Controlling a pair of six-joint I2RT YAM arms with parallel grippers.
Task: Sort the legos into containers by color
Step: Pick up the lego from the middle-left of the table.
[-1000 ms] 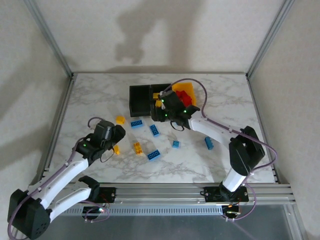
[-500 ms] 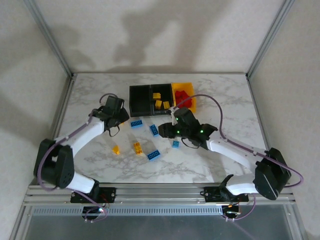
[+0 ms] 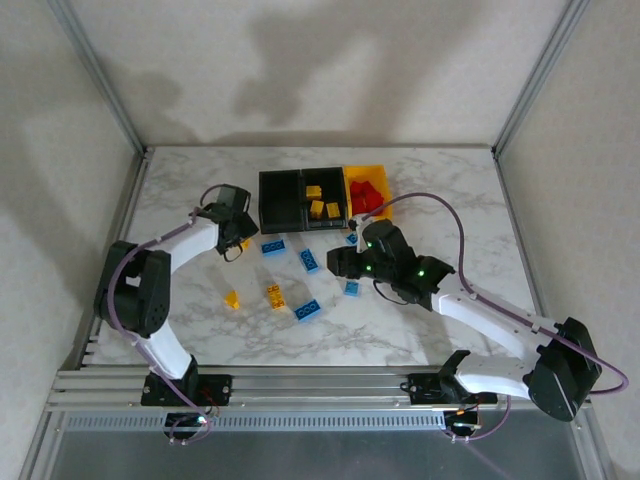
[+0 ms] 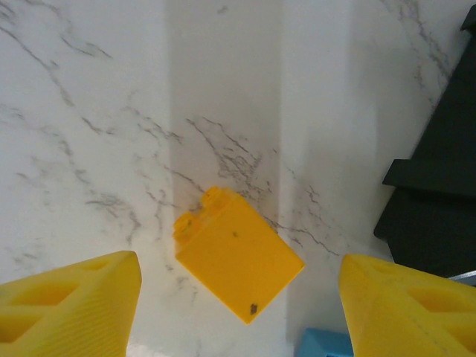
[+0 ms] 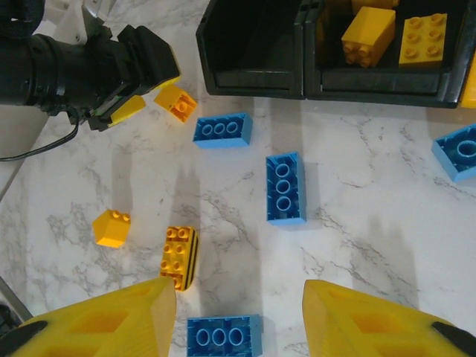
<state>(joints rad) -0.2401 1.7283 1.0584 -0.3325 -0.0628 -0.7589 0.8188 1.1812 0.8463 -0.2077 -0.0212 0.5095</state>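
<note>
Both arms have shifted: my left gripper [image 4: 238,309] straddles a yellow lego [image 4: 238,264], wide; my right gripper [image 5: 238,320], wide and empty, nears blue legos [image 5: 285,187].

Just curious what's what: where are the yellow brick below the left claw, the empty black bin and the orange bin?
yellow brick [image 4: 239,269], left wrist view, on its smooth broad face.
empty black bin [image 5: 253,46], right wrist view, on its bare inside.
orange bin [image 3: 376,172], top external view, on its far wall.
</note>
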